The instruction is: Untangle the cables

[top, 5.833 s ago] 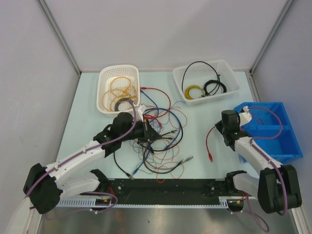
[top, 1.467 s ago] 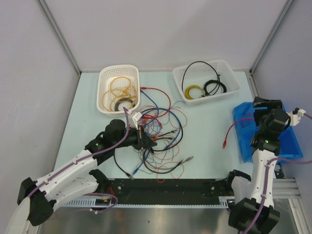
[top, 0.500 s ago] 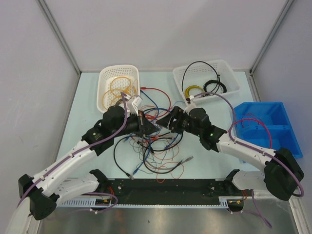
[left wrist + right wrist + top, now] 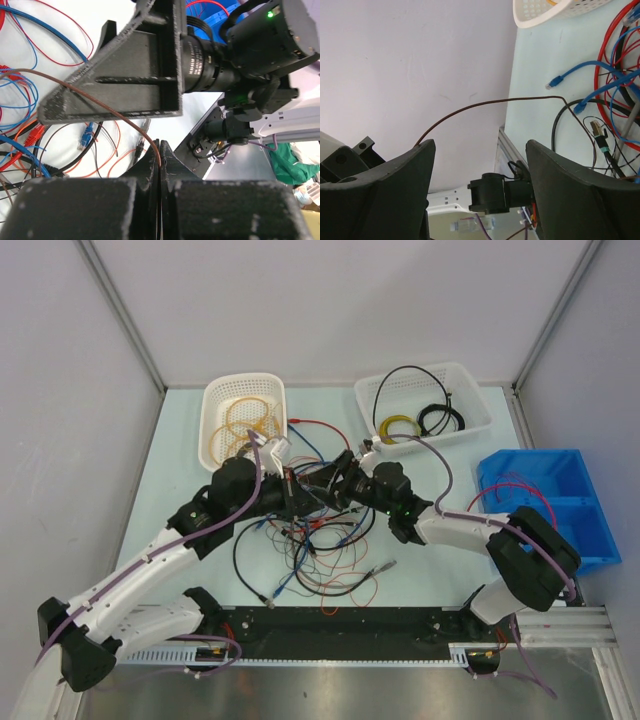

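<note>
The cables [image 4: 330,540] lie in a loose tangle of red, blue, black and orange wires at the table's middle. My left gripper [image 4: 300,502] hovers over the tangle's upper left, shut on a thin brown wire [image 4: 100,105] that enters between its fingertips [image 4: 160,147]. My right gripper [image 4: 335,485] faces it from the right, almost touching, and stands open [image 4: 479,145]. The brown wire [image 4: 490,102] arcs just past the right gripper's fingertips, and nothing sits between them. One right finger [image 4: 125,85] shows in the upper part of the left wrist view.
A white basket [image 4: 210,430] with coiled orange cables stands at the back left. Another white basket [image 4: 480,425] holds yellow and black coils at the back right. A blue bin [image 4: 560,505] with a red cable sits at the right edge. A black rail [image 4: 340,622] runs along the front.
The right arm swung from the blue bin, leaving the red cable there, across to the tangle, and has crept closer to the left gripper. The left gripper has risen slightly, still shut.
</note>
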